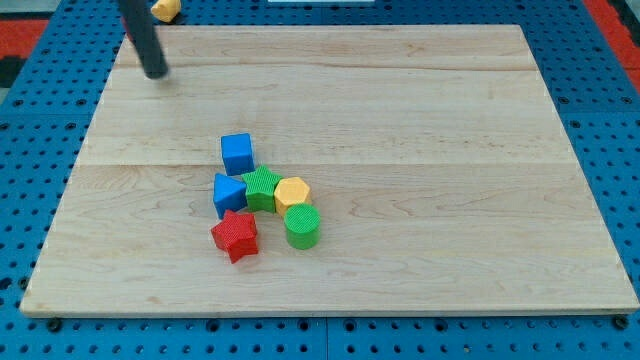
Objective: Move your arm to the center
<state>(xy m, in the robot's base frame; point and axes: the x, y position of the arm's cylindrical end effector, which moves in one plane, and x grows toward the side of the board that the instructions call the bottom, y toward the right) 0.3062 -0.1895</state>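
My tip (156,73) rests on the wooden board (420,110) near its top left corner, far up and left of the block cluster. The cluster sits left of the board's middle: a blue cube (237,153), a blue triangular block (229,193), a green star block (263,188), a yellow hexagonal block (293,192), a green cylinder (302,226) and a red star block (235,235). The lower blocks touch or nearly touch each other. A yellow block (166,9) lies at the view's top edge, just right of the rod, its shape unclear.
The board lies on a blue perforated table (30,180). A red area (20,35) shows at the view's top left corner and another (615,15) at the top right.
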